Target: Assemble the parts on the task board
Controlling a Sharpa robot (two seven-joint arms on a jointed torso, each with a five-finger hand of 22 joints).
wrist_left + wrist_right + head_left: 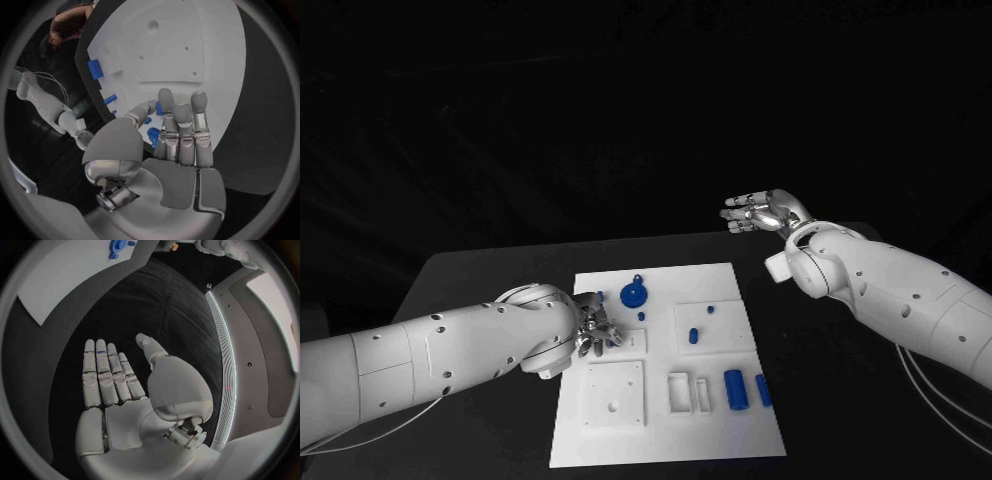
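Left hand (593, 330), fingers nearly closed and probably holding a small blue part, hovers over the white rectangular task board (733, 445) at centre frame. Right hand (762, 212), flat and empty, waits upper right. Placing stage; holding the small blue part (642, 316) probably demands precise fingertip closure.

The scene is viewed from above by the head camera, directed downward at the black table (473, 270) with the task board (668, 440) at centre. The left hand (178, 145) is seen from close behind by the left wrist camera, facing the board (187, 45) at near range. The right hand (131, 395) is seen from behind by the right wrist camera, farther from the board (69, 275). The board is shared by all three views; what appears to be the round blue part (633, 294) (119, 246) is shared by the head and right wrist views.
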